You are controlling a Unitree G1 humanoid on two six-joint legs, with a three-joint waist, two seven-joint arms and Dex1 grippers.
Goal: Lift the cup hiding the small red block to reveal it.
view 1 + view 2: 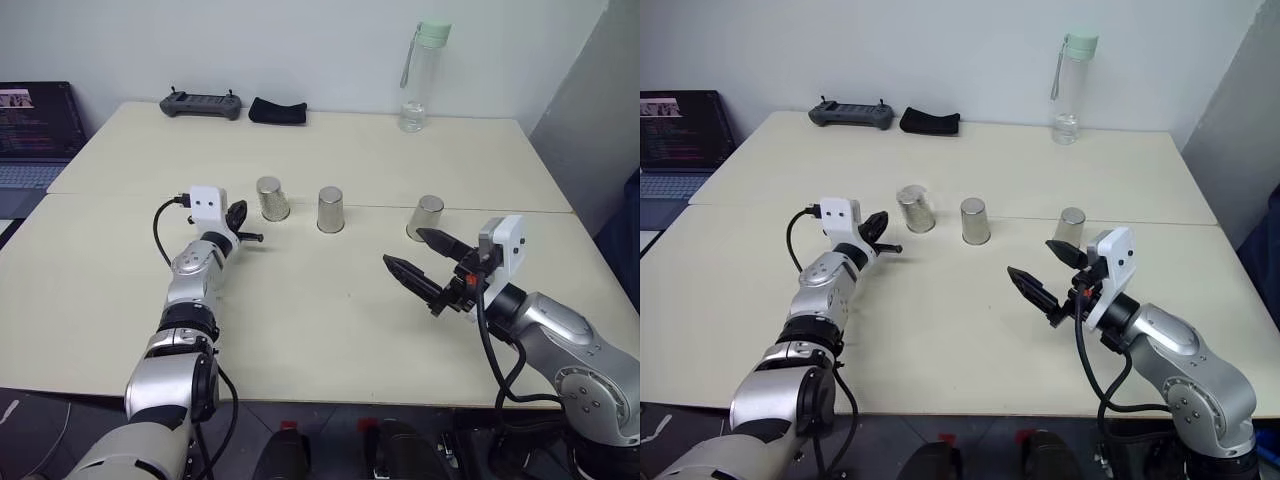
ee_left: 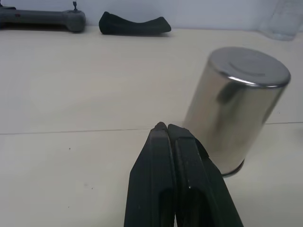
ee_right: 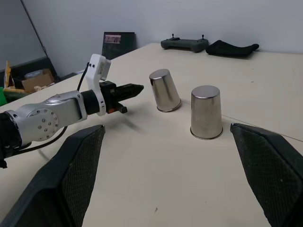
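Note:
Three steel cups stand upside down in a row across the table. The left cup (image 1: 272, 198) leans over, while the middle cup (image 1: 330, 209) and the right cup (image 1: 426, 217) stand straight. My left gripper (image 1: 240, 214) is shut with nothing between its fingers, just to the left of the leaning cup (image 2: 239, 109); its black fingers (image 2: 165, 161) are raised above the table, a little short of that cup. My right gripper (image 1: 402, 247) hangs open above the table, in front of the right cup and apart from it. The small red block is hidden.
Along the far edge of the table lie a grey controller (image 1: 202, 104) and a black pouch (image 1: 277, 111), with a clear water bottle (image 1: 418, 75) at the back right. A laptop (image 1: 35, 130) sits off the table's left side.

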